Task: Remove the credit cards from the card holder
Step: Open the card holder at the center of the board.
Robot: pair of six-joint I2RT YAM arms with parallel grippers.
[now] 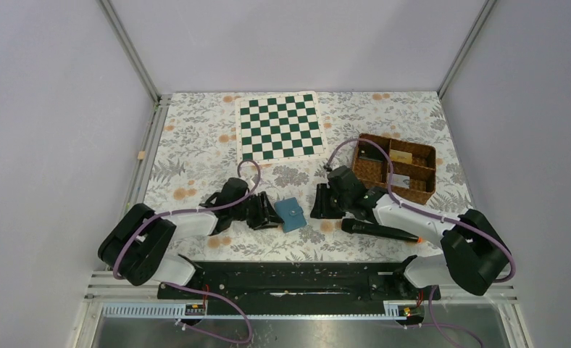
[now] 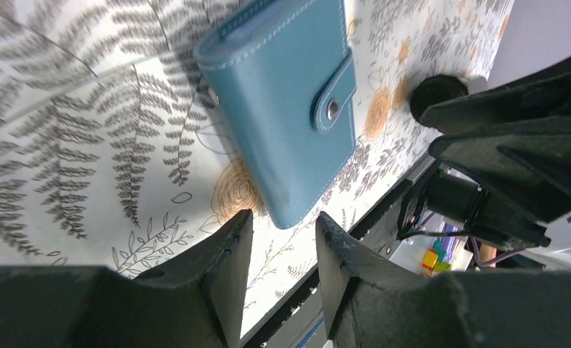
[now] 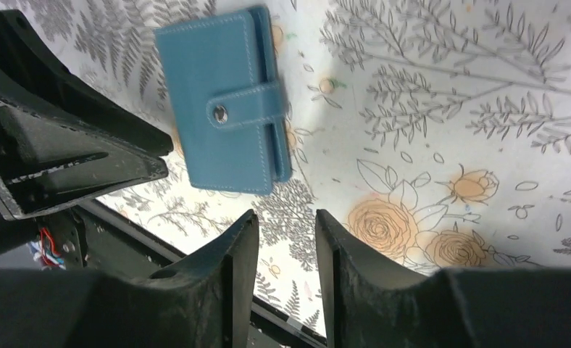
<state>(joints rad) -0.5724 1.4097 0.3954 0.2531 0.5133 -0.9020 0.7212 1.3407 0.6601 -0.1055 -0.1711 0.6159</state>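
Observation:
The blue card holder (image 1: 291, 214) lies closed on the floral table cloth, its snap tab fastened, between my two grippers. It also shows in the left wrist view (image 2: 282, 109) and in the right wrist view (image 3: 221, 101). No credit cards show; the closed holder hides whatever is inside it. My left gripper (image 1: 271, 216) is open and empty just left of the holder, its fingertips (image 2: 243, 221) short of the holder's corner. My right gripper (image 1: 319, 204) is open and empty a little to the right of it, with a gap of bare cloth between them (image 3: 286, 214).
A green-and-white chequered board (image 1: 280, 127) lies at the back middle. A brown wicker basket (image 1: 374, 174) with compartments stands at the right, behind the right arm. A black microphone with an orange tip (image 1: 380, 231) lies near the front edge, right of the holder.

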